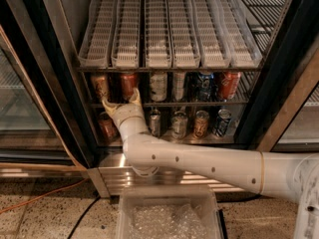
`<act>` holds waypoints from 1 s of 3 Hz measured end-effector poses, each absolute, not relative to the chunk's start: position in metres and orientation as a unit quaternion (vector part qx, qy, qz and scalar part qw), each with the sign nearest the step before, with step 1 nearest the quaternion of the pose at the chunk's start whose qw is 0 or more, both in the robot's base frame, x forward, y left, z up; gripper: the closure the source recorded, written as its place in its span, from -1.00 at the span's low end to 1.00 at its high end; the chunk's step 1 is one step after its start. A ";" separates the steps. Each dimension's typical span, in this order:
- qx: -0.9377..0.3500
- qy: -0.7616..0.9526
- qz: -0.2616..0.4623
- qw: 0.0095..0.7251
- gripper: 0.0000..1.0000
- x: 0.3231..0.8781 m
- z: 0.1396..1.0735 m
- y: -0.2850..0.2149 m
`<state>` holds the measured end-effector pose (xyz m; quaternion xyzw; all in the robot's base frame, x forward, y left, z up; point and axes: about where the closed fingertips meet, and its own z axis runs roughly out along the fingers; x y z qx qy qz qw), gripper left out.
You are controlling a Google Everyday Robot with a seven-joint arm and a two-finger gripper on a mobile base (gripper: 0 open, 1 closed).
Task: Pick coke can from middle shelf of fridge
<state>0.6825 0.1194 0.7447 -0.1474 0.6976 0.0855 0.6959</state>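
The fridge [281, 68] stands open. Its middle shelf [199, 104] is a dark wire rack carrying a row of cans. The coke can [128, 82], red, stands second from the left, between an orange-tan can [100, 86] and a pale can [158, 86]. A red can with white and dark markings [229, 84] stands at the right end. My gripper [120, 99] is open at the shelf's front bar, just below the coke can. One fingertip [135, 94] overlaps the can's lower right edge; the other overlaps the bottom of the orange-tan can.
A rack of white plastic lanes [169, 29] hangs above. More cans [201, 124] stand on the steel floor below, with a red one [106, 126] beside my wrist. A clear plastic bin [169, 215] sits below the arm. An orange cable [40, 200] lies on the floor.
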 end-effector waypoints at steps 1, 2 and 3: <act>-0.138 0.699 0.077 0.698 -0.30 0.687 0.745 0.117; -0.127 0.699 0.068 0.700 -0.30 0.692 0.746 0.112; -0.119 0.699 0.061 0.702 -0.32 0.696 0.746 0.108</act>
